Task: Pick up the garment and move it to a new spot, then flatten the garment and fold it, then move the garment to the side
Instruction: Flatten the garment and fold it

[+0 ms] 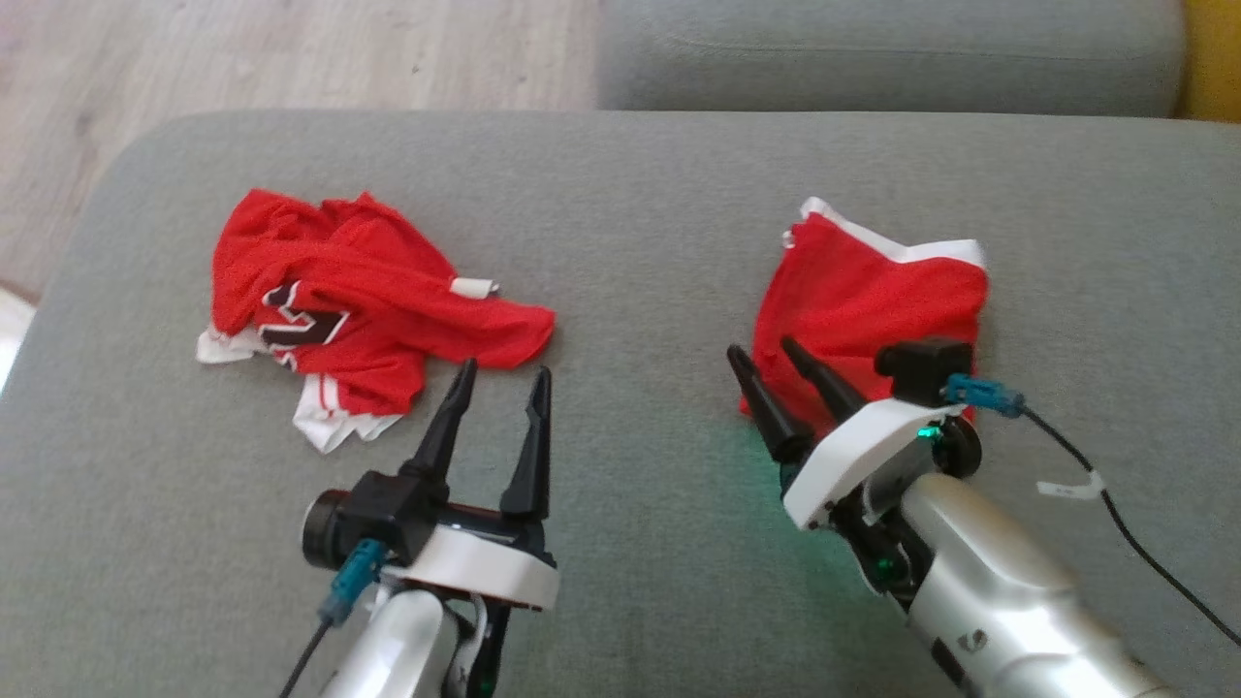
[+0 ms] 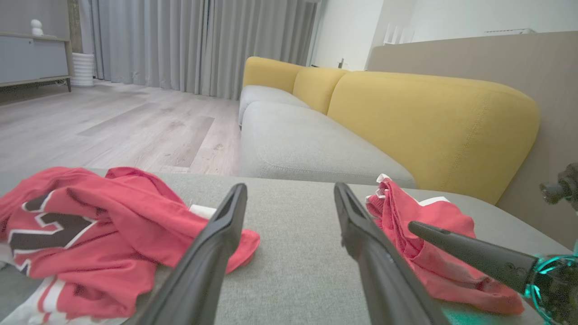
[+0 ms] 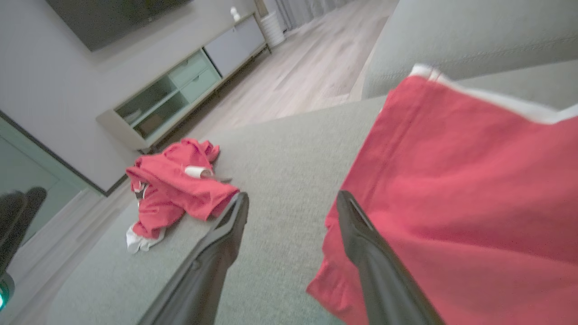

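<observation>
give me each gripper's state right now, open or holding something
Left gripper: open, holding nothing.
Right gripper: open, at the edge of the folded red garment, gripping nothing.

A wide grey fabric sofa cushion [image 1: 640,184] carries two pieces of clothing, well apart. On its left part lies a crumpled red jersey [image 1: 359,301] with white trim and a black number. On its right part lies a folded red garment [image 1: 873,291] with a white edge.

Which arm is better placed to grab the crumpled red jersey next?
Left, probably. The left gripper, fingers open, points at the crumpled jersey just ahead; the right gripper sits at the folded red garment, farther away.
</observation>
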